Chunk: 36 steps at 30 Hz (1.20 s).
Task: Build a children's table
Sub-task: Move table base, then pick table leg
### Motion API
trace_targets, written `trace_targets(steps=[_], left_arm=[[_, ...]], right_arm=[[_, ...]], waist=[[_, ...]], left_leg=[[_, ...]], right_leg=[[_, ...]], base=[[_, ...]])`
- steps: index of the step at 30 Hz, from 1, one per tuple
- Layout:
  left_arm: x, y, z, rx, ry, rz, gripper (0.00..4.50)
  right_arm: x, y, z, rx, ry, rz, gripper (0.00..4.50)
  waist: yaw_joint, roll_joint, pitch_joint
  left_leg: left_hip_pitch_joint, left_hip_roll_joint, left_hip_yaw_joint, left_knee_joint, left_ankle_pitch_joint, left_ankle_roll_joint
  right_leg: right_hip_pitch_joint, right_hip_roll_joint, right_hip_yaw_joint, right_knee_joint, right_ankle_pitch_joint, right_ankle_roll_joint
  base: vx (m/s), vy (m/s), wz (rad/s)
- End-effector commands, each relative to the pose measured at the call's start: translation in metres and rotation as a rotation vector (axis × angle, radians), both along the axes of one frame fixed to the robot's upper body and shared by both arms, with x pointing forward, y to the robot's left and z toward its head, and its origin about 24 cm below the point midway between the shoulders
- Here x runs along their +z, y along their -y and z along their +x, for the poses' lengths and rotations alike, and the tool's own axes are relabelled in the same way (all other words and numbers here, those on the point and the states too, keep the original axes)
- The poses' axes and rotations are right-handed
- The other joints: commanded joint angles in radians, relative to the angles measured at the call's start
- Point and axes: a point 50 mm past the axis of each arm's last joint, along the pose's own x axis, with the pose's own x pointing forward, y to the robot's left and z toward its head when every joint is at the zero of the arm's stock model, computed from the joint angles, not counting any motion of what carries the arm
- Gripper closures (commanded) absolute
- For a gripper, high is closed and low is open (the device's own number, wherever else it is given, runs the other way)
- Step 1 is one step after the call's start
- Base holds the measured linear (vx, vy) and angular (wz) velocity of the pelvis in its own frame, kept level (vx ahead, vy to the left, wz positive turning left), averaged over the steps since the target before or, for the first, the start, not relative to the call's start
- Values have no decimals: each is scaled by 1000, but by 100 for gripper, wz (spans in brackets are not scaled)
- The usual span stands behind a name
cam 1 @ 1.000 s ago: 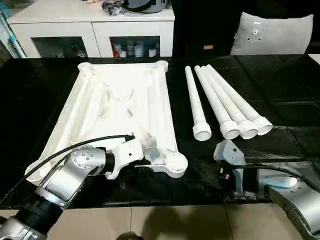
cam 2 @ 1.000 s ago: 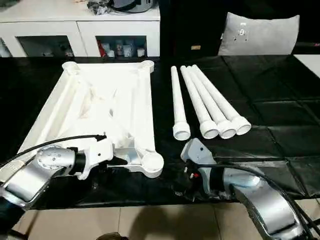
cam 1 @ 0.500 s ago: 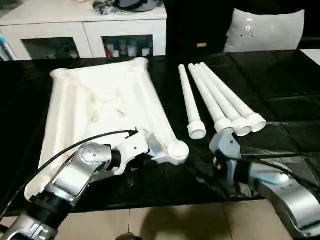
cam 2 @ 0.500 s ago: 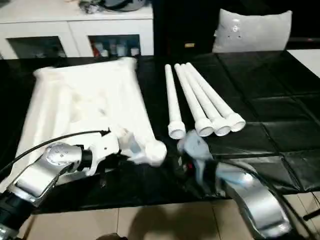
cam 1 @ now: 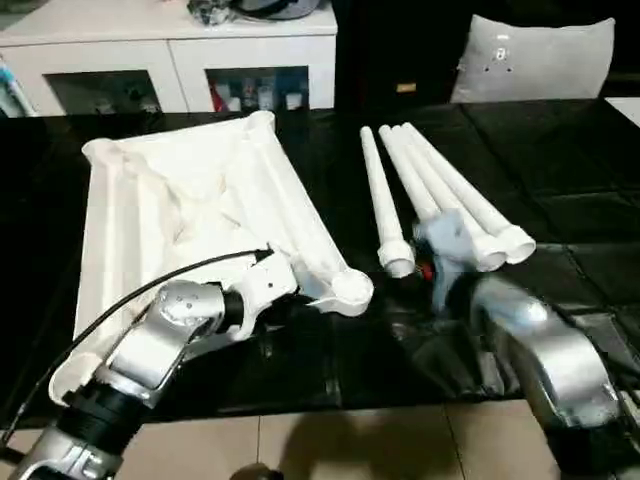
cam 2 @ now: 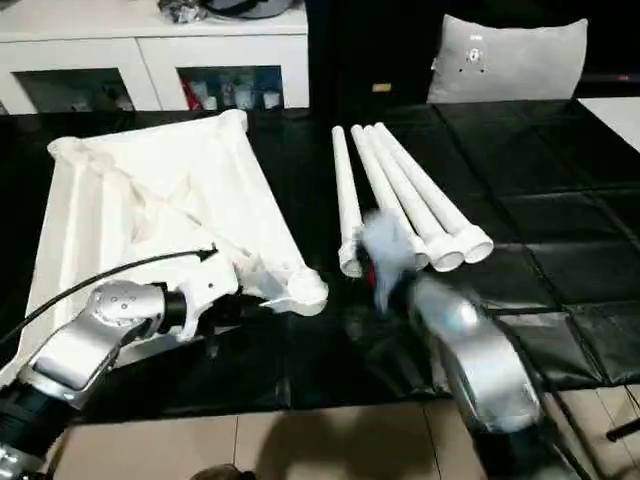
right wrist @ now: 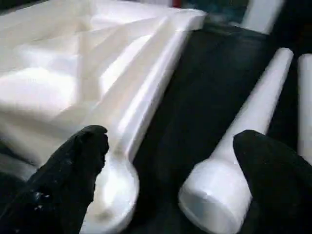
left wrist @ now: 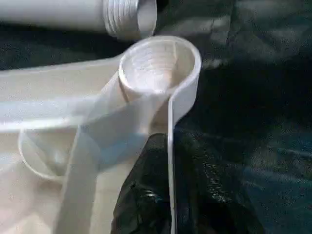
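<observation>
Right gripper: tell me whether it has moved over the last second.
Yes. The right gripper has gone forward over the work table, from short of the four legs up to their wide threaded ends, nearest the leftmost leg. Its fingers are spread.

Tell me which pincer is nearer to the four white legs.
Right. The right pincer, open, is at the wide end of the nearest of the legs; the left pincer is at the tabletop corner.

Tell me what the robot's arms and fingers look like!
Both arms are shiny silver tubes with rounded joints. The left arm has a black band lower down, a white piece at the wrist, and a thin black cable looping over it. The right arm is silver too, with a grey wrist piece and a small red spot. The right gripper has two chunky black fingers with rounded tips.
</observation>
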Motion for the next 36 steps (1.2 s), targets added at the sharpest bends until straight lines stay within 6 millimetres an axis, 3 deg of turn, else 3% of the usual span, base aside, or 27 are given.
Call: trace_targets(steps=[1, 5, 6, 7, 8, 9, 11, 13, 18, 21, 24, 26, 29, 33, 36], left_arm=[[9, -2, 1, -3, 20, -11, 355], [14, -3, 1, 16, 40, -21, 318], [18, -3, 1, 23, 48, -35, 314], [22, -1, 0, 17, 47, -57, 310], [29, 3, -2, 3, 52, -89, 292], [31, 4, -2, 3, 54, -93, 292], [32, 5, -2, 5, 58, -96, 276], [33, 7, -2, 6, 60, -97, 276], [33, 8, -3, 8, 60, -97, 276], [33, 7, -2, 14, 62, -91, 276], [33, 7, -2, 20, 60, -83, 276], [33, 7, -3, 23, 57, -79, 273], [32, 7, -4, 26, 53, -74, 273], [32, 7, -3, 29, 52, -72, 273], [32, 7, -3, 30, 51, -70, 273]], right_arm=[[2, 3, 12, -85, -53, 10, 0], [1, 3, 33, -184, -116, -26, 0], [1, 3, 42, -224, -143, -46, 0], [1, 3, 50, -258, -160, -58, 0], [3, 6, 65, -316, -182, -84, 0], [4, 7, 69, -331, -187, -89, 0], [4, 7, 75, -351, -207, -96, 0], [4, 7, 84, -361, -225, -110, 0], [3, 5, 91, -357, -251, -109, 0], [0, 1, 96, -346, -295, -70, 0], [-5, -3, 98, -346, -337, -42, 0], [-8, -5, 98, -345, -356, -38, 35], [-14, -8, 97, -346, -384, -29, 71], [-20, -10, 96, -353, -419, -3, 89], [-22, -9, 95, -362, -426, -1, 127]], waist=[[6, 1, -60], [3, -1, -63], [10, 0, -63], [3, -4, -67], [6, -5, -67], [3, -10, -66], [7, -7, -64], [9, -9, -68], [14, -10, -74], [16, -12, -78], [16, -9, -75], [18, -8, -71], [22, -11, -73], [27, -10, -72], [26, -12, -71]], left_leg=[[25, 67, -21, -73, -88, 14], [26, 59, -17, -72, -72, -20], [28, 64, -15, -71, -70, -26], [24, 57, -16, -70, -50, -34], [25, 59, -14, -68, -41, -38], [23, 58, -13, -68, -42, -38], [23, 59, -10, -68, -59, -40], [23, 58, -9, -65, -29, -30], [17, 58, -8, -58, 19, 4], [12, 57, -5, -52, 44, 25], [15, 62, -4, -54, 2, 29], [16, 64, -5, -59, -23, 22], [17, 64, -4, -57, -13, 23], [17, 65, -3, -61, -32, 17], [17, 65, -3, -63, -55, 7]], right_leg=[[31, -78, 32, -68, 94, -265], [32, -74, 32, -65, 111, -265], [31, -75, 34, -65, 124, -254], [34, -73, 31, -59, 144, -268], [33, -75, 31, -58, 157, -270], [35, -75, 30, -59, 155, -275], [34, -75, 31, -61, 130, -273], [37, -73, 30, -56, 171, -260], [41, -71, 28, -49, 254, -258], [37, -71, 26, -43, 298, -278], [30, -72, 25, -45, 250, -288], [29, -71, 24, -49, 204, -291], [29, -72, 24, -47, 210, -291], [26, -72, 23, -50, 177, -281], [25, -74, 24, -52, 140, -277]], base=[[0, 0, 0], [0, 0, 0], [0, 0, 0], [0, 0, 0], [0, 0, 0], [0, 0, 0], [0, 0, 0], [0, 0, 0], [0, 0, 0], [0, 0, 0], [0, 0, 0], [0, 0, 0], [0, 0, 0], [0, 0, 0], [0, 0, 0]])
